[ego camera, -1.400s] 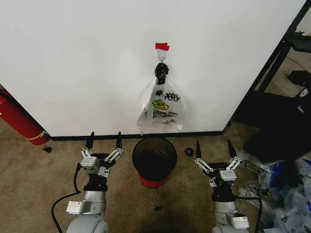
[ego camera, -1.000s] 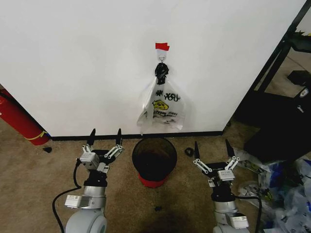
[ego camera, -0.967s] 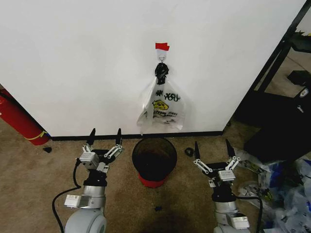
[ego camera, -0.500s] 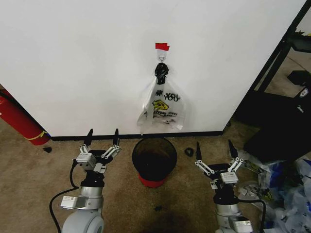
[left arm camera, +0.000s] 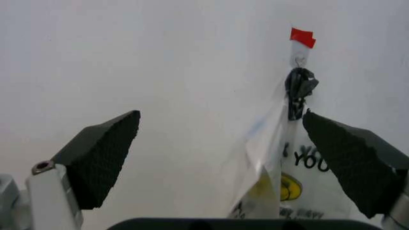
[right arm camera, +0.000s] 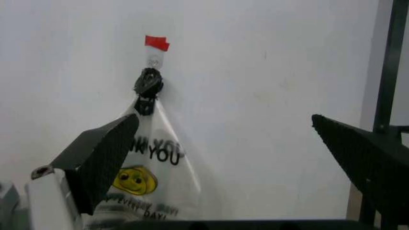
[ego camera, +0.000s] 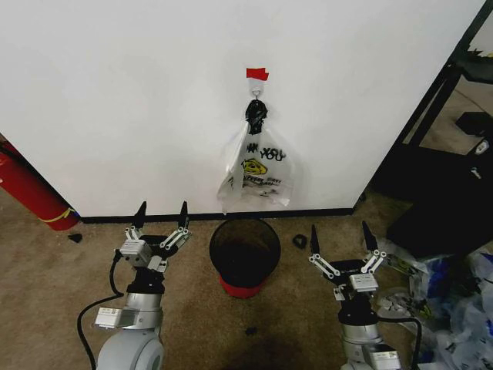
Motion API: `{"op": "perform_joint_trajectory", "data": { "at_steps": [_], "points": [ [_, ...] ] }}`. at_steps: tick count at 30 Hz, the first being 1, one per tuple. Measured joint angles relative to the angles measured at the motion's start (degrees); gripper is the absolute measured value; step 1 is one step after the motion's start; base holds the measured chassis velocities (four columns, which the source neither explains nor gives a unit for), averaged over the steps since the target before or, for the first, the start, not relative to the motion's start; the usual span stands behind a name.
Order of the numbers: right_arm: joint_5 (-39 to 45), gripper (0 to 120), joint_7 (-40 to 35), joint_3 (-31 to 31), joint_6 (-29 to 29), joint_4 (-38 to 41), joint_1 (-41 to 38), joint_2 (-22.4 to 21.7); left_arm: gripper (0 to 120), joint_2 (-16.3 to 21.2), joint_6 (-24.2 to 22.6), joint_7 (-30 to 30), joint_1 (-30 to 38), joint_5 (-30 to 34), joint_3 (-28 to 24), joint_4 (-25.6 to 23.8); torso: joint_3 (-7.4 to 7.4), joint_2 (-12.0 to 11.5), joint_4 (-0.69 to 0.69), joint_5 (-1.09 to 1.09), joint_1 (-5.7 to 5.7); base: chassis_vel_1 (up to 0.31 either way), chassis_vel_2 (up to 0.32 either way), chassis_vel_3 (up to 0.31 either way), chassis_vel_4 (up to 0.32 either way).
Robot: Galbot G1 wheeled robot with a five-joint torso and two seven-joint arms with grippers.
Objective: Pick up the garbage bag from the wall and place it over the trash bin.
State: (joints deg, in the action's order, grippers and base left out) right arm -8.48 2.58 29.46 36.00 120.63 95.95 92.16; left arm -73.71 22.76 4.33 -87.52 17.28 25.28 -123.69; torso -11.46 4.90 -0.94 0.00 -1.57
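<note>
The garbage bag (ego camera: 231, 166) reads as the thin see-through white "THANK YOU" bag (ego camera: 266, 173). It gathers into one black knotted neck (ego camera: 255, 116) that is slung on a small hook (ego camera: 256, 94) just under a scrap of red tape (ego camera: 257, 74). In the left wrist view the printed bag's own folded side hangs at its left edge. Hung by its neck, the plastic drapes flat against the wall (ego camera: 115, 100), with its lower hem ending just above the black baseboard (ego camera: 323, 212). That leaves the neck as the one firm place to take hold. The trash bin (ego camera: 223, 266) stands upright on its red base (ego camera: 243, 288) directly below the bag, close to the wall. This placement suits the task, since a bag lifted off the hook need only come down over the rim. The left gripper (ego camera: 162, 208) is raised on one side of the bin and the right gripper (ego camera: 339, 229) on the other. Each has its fingers spread wide and holds nothing, and both point at the wall well below the hook. Flanking the bin like this seems a ready stance for two-handed work, though neither touches bag or bin. A red cylinder (ego camera: 27, 189) leans at the far left, and loose plastic bags (ego camera: 454, 308) lie on the carpet at the right.
</note>
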Motion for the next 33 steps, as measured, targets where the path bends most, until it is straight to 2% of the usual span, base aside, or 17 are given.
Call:
{"op": "perform_joint_trajectory", "data": {
  "at_steps": [33],
  "points": [
    [0.1,100,0.3,-0.3,-0.4,-0.4,-1.6,0.0,100,-0.9,0.5,0.0,1.6,0.0,-0.4,1.7,0.00,0.0,0.00,0.00,0.00,0.000,0.000,0.000,0.000]
  ]
}}
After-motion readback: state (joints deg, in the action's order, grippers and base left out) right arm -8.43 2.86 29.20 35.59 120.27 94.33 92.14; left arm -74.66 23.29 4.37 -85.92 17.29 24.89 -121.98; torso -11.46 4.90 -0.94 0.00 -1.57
